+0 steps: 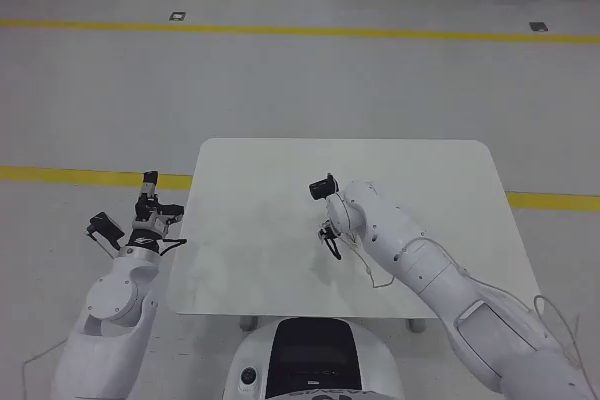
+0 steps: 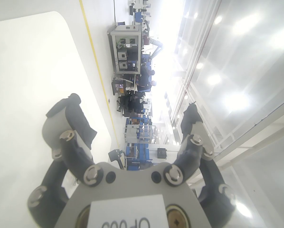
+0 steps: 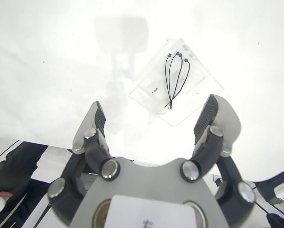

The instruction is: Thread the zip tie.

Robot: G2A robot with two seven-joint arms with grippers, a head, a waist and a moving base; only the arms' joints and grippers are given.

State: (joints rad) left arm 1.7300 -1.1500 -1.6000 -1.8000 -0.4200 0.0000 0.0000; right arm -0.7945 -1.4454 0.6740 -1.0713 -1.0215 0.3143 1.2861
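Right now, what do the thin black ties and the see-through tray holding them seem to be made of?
Zip ties: probably nylon-type plastic, black and smooth; they are thin and bend in gentle curves, each with a small blocky head.
Tray: likely clear acrylic or similar hard plastic, glossy; the table shows through it and its edges run straight.

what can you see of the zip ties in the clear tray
The zip ties are thin black plastic-looking strips, three or four, each with a small square head. They lie flat, unthreaded, in a clear shallow tray on the white table, heads fanned apart, tails crossing in a bunch. Only the tray touches them; the open right pincer is apart.
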